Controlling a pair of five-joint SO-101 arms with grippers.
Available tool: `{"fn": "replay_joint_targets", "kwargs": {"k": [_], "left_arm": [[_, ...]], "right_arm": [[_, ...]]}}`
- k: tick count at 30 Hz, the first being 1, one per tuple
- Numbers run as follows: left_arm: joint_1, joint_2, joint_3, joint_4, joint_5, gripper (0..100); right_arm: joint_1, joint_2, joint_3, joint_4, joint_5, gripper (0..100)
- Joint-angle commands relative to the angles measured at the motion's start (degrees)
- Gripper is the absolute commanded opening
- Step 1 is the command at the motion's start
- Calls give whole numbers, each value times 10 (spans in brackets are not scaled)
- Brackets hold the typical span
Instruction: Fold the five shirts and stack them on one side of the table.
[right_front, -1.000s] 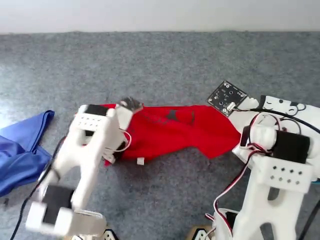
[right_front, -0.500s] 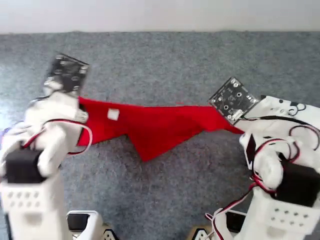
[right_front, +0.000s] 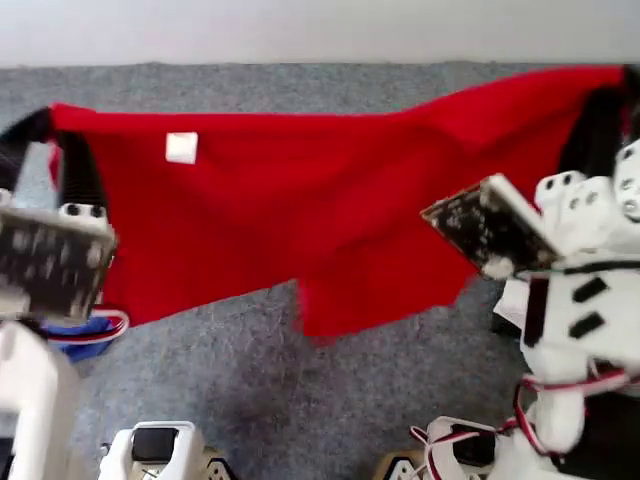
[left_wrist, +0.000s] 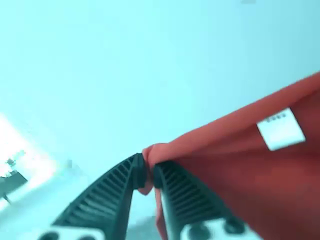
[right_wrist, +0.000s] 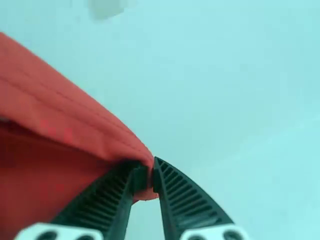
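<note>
Over your grey worktop (right_front: 250, 400), the red shirt (right_front: 300, 200) hangs spread wide between the two arms, clear of the surface. Its top edge runs taut, the lower edge sags unevenly, and a small white tag (right_front: 181, 147) sits near the left corner. The left gripper (left_wrist: 146, 172) is clamped tight on that corner, the right gripper (right_wrist: 146, 176) on the other (both pinch cloth right at the tips). I'd judge you're early: this shirt isn't folded yet, and blue cloth (right_front: 85, 335) by the left arm waits its turn.
</note>
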Motion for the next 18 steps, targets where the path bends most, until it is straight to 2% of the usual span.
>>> {"fn": "replay_joint_targets", "kwargs": {"k": [1,7,14,18], "left_arm": [[-5,0,-31,-40,-38,13],[-6,-1,-43,-57,-85,13],[-6,-1,-95,-51,-87,13],[-6,-1,-138,4,-87,13]], "right_arm": [[7,-6,-47,-51,14,9],[7,-6,-62,-85,48,10],[8,-24,-91,-95,55,10],[19,-50,-96,-93,74,10]]}}
